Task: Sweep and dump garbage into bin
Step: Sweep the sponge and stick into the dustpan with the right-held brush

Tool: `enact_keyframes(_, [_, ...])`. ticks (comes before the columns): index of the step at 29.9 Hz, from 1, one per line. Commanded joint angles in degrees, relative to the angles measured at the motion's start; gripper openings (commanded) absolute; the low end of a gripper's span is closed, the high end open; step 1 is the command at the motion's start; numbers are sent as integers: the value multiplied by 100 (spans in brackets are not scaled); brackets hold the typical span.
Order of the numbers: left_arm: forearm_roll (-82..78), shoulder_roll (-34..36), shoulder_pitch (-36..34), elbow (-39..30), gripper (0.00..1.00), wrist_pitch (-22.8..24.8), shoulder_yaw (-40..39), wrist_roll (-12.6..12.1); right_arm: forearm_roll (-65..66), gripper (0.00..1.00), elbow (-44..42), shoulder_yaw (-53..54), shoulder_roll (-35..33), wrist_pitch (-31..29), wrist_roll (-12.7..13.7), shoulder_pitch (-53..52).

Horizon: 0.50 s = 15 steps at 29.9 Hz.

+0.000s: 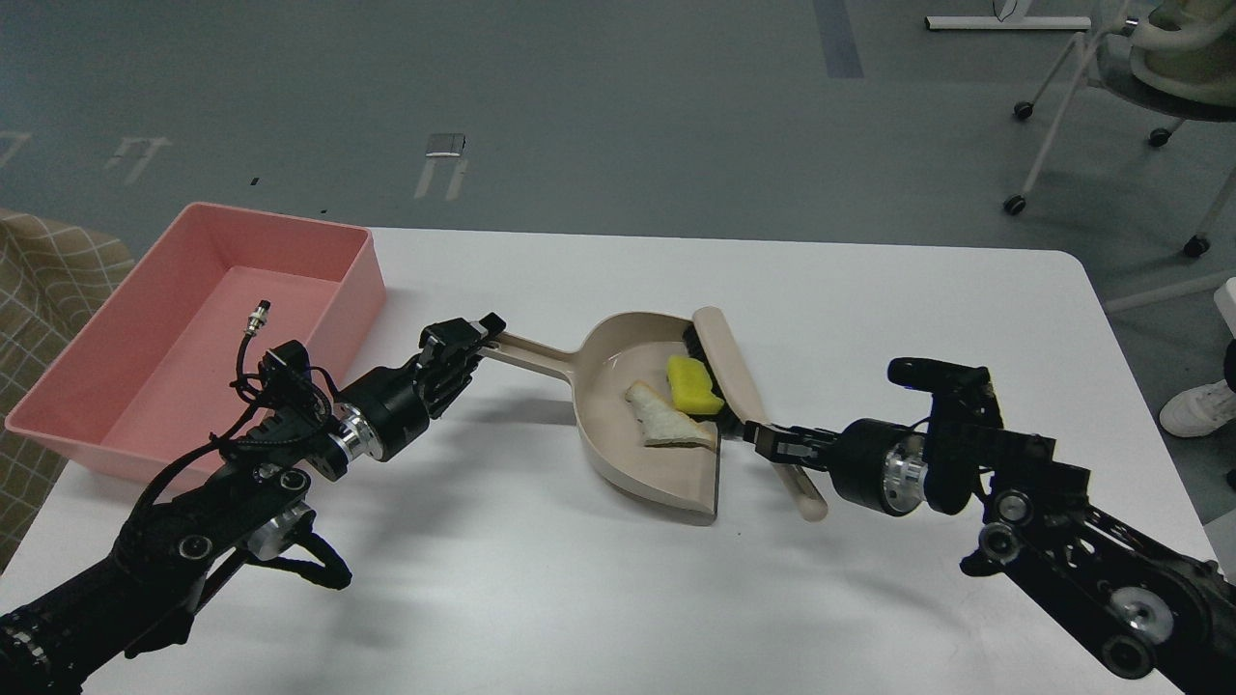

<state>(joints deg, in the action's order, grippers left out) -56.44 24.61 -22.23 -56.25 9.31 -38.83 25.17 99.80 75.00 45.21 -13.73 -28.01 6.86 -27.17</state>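
Note:
A beige dustpan (618,454) lies on the white table (869,319), mouth to the right. Inside it lie the pale bread slice (666,420) and the yellow sponge chunk (691,384). My left gripper (473,343) is shut on the dustpan's long handle (531,355). My right gripper (772,442) is shut on the handle of a beige brush (729,362), whose black bristles rest against the sponge at the pan's mouth. The pink bin (145,425) stands at the table's left edge and looks empty.
A checked cloth seat (48,270) is left of the bin. A wheeled chair (1139,87) stands on the floor at the far right. A white shoe (1197,405) shows by the table's right edge.

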Motion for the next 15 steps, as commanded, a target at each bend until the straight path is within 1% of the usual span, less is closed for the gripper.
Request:
enact_keyframes(1, [2,44,-1,0,6,1,-19,5,-13,17,-100,-29,300,1,52,-254])
enact_keyframes(5, [2,79,-1,0,6,10,-45,14,-22,17,119,14,213,1,79,-272])
enact_keyframes(8, [81,79,-1,0,7,18,-63,5,-57,18,401,111,-260,1,70,-237])
enact_keyframes(9, [150,44,-1,0,8,10,-89,14,-135,18,549,163,-584,1,61,-202])
enact_keyframes(10, [221,35,-1,0,9,1,-98,22,-188,18,620,155,-726,1,53,-175])
enact_keyframes(12, [632,9,-1,-35,10,-8,-98,40,-390,18,901,173,-1226,1,26,35])
enact_keyframes(15, [1003,9,-10,-79,10,-8,-98,49,-514,18,1069,304,-1606,1,0,203])
